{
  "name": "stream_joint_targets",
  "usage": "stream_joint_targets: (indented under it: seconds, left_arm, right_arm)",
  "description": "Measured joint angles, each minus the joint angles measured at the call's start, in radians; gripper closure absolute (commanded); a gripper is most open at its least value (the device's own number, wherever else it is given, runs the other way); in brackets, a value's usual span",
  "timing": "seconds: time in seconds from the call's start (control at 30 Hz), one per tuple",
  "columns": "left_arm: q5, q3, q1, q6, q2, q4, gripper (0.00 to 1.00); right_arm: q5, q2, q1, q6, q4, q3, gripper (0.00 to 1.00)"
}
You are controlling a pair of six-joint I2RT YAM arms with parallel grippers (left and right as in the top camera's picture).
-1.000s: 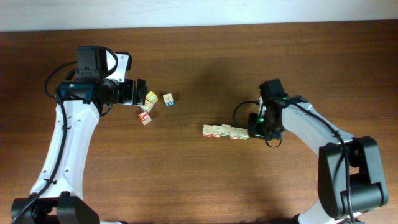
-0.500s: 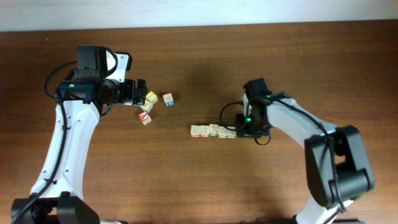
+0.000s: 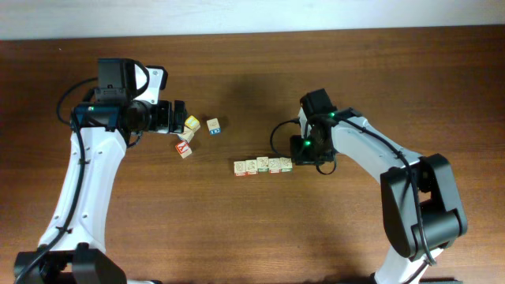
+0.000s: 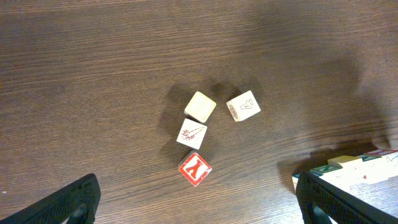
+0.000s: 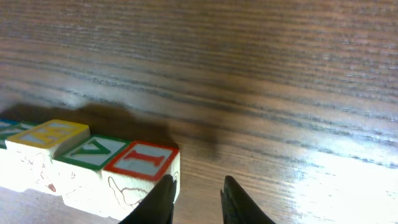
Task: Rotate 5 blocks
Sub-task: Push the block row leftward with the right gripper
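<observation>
Several pale wooden blocks (image 3: 263, 166) lie in one row at the middle of the table. In the right wrist view its near end is a block with a red I (image 5: 146, 163), then one with a green Y (image 5: 93, 152). My right gripper (image 3: 298, 160) is low at the row's right end. Its jaws (image 5: 200, 202) stand narrowly open with nothing between them. The left fingertip (image 5: 163, 198) touches the side of the red I block. My left gripper (image 3: 180, 120) hovers wide open over a loose cluster of cubes, and its fingers (image 4: 68, 202) hold nothing.
The loose cubes under the left gripper are a red Y cube (image 4: 194, 168), a cube with a red drawing (image 4: 191, 133), a plain pale cube (image 4: 200, 106) and one with an outlined A (image 4: 243, 105). The table's far edge (image 3: 252, 33) runs along the top.
The right gripper has moved left along the table, pushing the whole row of blocks left. Its jaws have parted slightly. The left arm has not moved.
</observation>
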Motion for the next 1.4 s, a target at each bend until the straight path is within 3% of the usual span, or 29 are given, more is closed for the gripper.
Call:
stream_joint_targets:
  seconds: [0.13, 0.27, 0.63, 1.4]
  left_arm:
    - [0.000, 0.000, 0.000, 0.000, 0.000, 0.000, 0.01]
    - [0.000, 0.000, 0.000, 0.000, 0.000, -0.001, 0.01]
    - [0.000, 0.000, 0.000, 0.000, 0.000, 0.000, 0.01]
    - [0.000, 0.000, 0.000, 0.000, 0.000, 0.000, 0.01]
  right_arm:
    - [0.000, 0.008, 0.002, -0.001, -0.062, 0.134, 0.71]
    - [0.011, 0.009, 0.037, 0.028, 0.023, 0.237, 0.68]
    - [0.181, 0.159, 0.246, 0.190, 0.084, 0.238, 0.73]
    - [0.215, 0.179, 0.254, 0.233, 0.001, 0.237, 0.77]
